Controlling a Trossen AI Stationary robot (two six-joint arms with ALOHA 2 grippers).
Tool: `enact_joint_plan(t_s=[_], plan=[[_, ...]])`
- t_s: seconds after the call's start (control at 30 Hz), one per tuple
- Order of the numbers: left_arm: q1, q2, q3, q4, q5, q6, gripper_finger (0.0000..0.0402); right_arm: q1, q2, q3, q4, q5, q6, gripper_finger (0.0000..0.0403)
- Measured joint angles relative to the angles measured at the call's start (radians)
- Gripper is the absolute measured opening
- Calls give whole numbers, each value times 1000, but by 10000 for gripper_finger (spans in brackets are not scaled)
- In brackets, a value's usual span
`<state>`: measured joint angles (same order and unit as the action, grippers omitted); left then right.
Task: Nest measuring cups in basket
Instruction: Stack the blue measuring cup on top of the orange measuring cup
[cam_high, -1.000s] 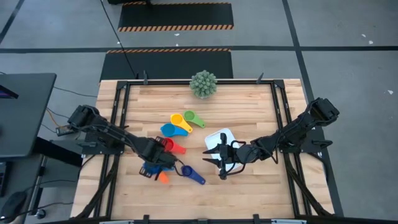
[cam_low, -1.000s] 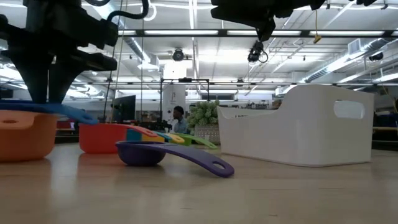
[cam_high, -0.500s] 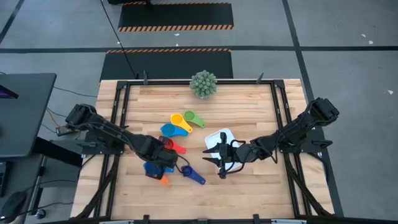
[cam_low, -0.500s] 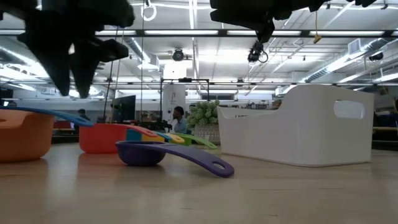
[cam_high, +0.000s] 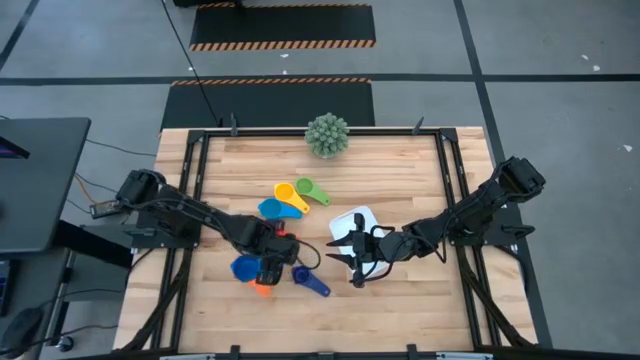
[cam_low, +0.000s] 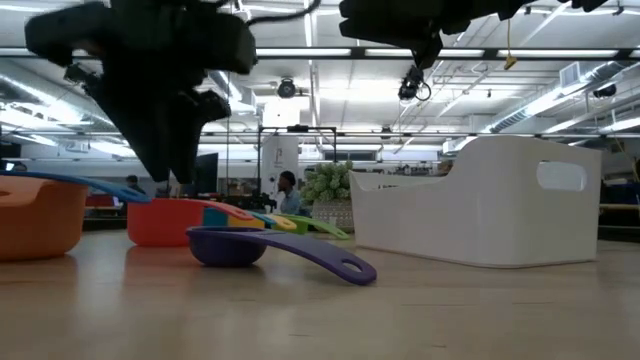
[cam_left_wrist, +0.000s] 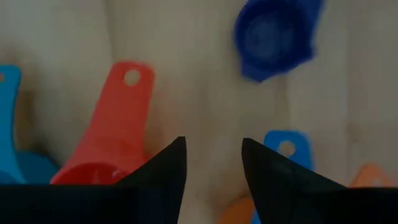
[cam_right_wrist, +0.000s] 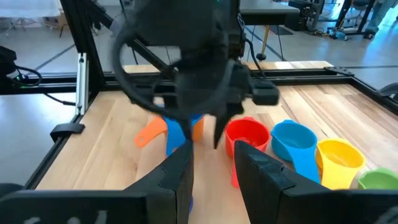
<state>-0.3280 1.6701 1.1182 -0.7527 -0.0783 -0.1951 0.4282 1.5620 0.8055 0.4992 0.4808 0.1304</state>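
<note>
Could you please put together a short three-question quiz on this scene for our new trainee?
1. True or false: the basket already holds a measuring cup.
2. Which cup lies nearest the spiky green plant: A) red, B) green, C) dark blue?
3. What is between the fingers of the left gripper?

Key
1. False: no cup shows in it.
2. B, the green cup.
3. Nothing; it is open above the table between the red cup and the blue cups.

purple cup (cam_low: 228, 246), white basket (cam_low: 480, 215)
</note>
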Motion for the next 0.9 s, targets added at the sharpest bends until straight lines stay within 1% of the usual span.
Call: enact_joint_plan(t_s=[0.13, 0.27, 0.33, 0.4, 0.5, 0.63, 0.8, 0.9], plan=[[21, 40, 0, -26, 20, 30, 150, 0, 0, 0, 1, -1, -5, 123], [36, 71, 0, -53, 140, 96, 143, 0, 1, 0, -2, -7, -5, 123], [36, 71, 1, -48, 181, 102, 142, 0, 6, 0, -6, -30, 5, 123], [35, 71, 12, -57, 188, 105, 142, 0, 22, 0, 0, -50, 19, 123], [28, 69, 44, -62, 218, 147, 142, 5, 62, 3, 13, -52, 27, 123], [10, 67, 88, -75, 237, 187, 142, 30, 106, 45, 19, -48, 27, 123], [-14, 66, 166, -167, 261, 170, 142, 72, 133, 84, 26, -45, 9, 123], [-72, 56, 191, -157, 252, 144, 142, 92, 139, 82, 24, -28, 12, 123]])
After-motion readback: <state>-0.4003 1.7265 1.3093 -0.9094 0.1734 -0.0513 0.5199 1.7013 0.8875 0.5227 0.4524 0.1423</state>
